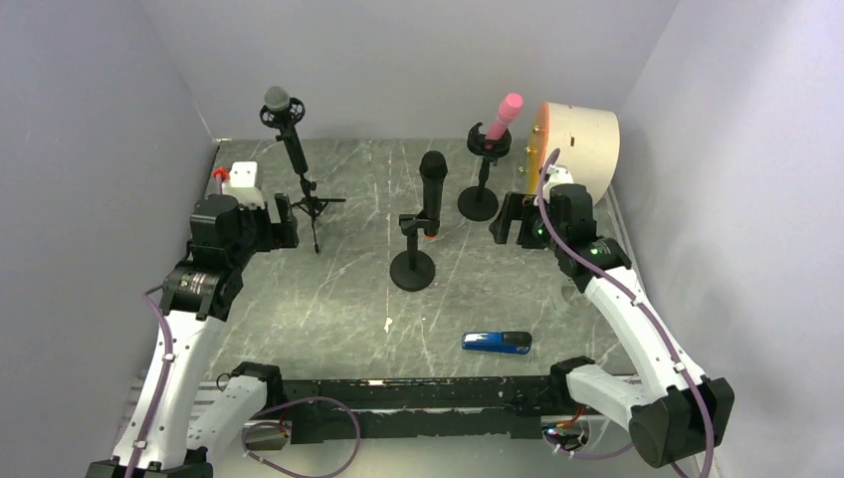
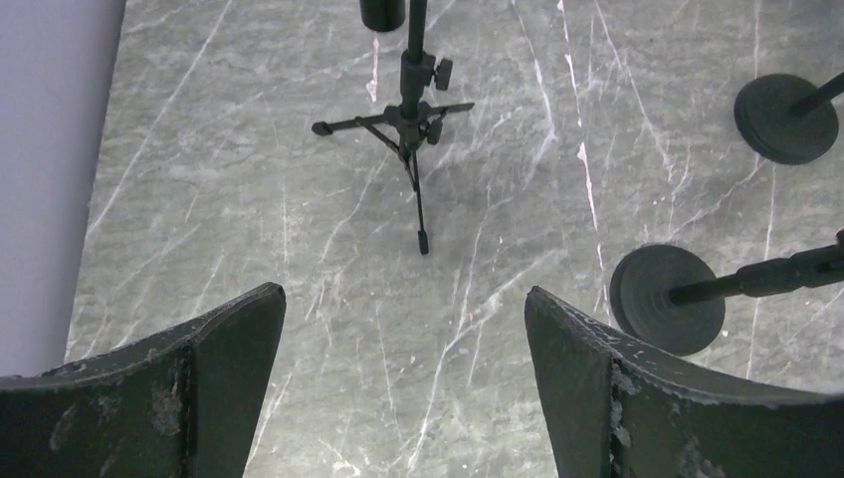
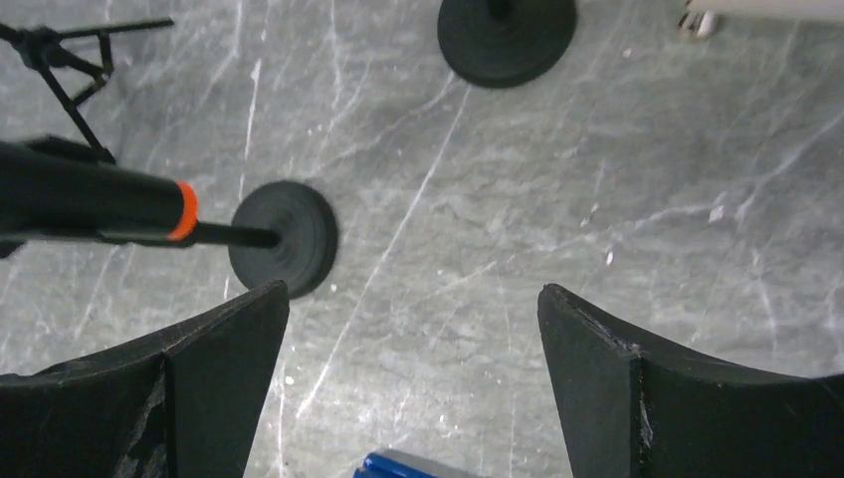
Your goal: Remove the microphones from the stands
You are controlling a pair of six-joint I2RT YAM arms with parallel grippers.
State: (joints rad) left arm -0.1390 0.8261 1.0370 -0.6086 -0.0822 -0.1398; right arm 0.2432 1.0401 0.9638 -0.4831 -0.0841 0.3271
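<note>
My left gripper hangs over the left side of the table, its jaws spread wide with only bare marble between them. The white part just beyond it belongs to the gripper itself.

Just right of that gripper is the tripod stand. It carries the grey-headed microphone, whose long axis leans with the head up and toward the far left. From my left wrist, one tripod leg points back at me.

At the centre the black microphone stands almost upright, head up and orange ring at the bottom, on a round-base stand. There is open marble on all sides of it.

Farther right and deeper, the pink microphone tilts with its head up and to the right in its own round-base stand. A wooden drum sits close beside it at the right wall.

My right gripper hovers just right of that base, also wide open and holding nothing. A blue object lies near the front edge.
</note>
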